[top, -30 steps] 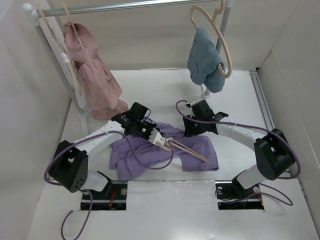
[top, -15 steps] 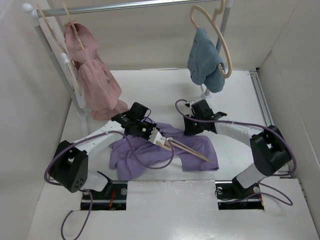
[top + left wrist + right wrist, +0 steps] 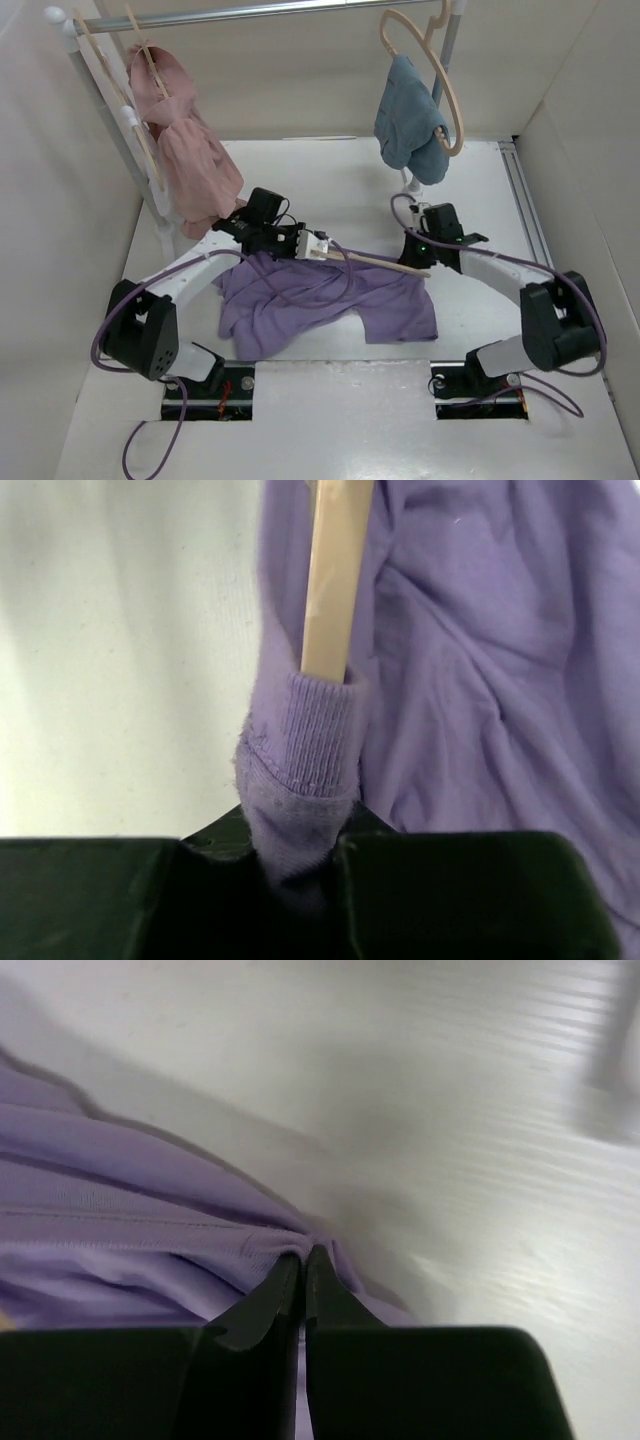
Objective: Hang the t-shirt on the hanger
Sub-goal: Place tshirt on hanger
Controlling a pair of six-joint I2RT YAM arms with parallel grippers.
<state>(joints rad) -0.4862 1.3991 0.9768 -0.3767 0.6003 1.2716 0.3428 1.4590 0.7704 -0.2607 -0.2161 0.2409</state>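
Pinching the t-shirt [image 3: 330, 305] edge is the right hand [image 3: 303, 1260] (left hand [image 3: 300, 852] clamps its collar around hanger [image 3: 335, 580]).

I have both grippers at the lavender t-shirt [image 3: 330, 300].
My left gripper [image 3: 312, 246] clamps the hanger [image 3: 375, 260], which runs across to my right gripper [image 3: 418, 262], pinched on the cloth's edge; the rest spreads nearer me.

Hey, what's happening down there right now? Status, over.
Left gripper shut on ribbed band of lavender short-sleeved fabric t-shirt, thin pale-beige hanger threaded inside. Right gripper shut on shirt's edge. Shirt mostly on white table; nothing blocking.
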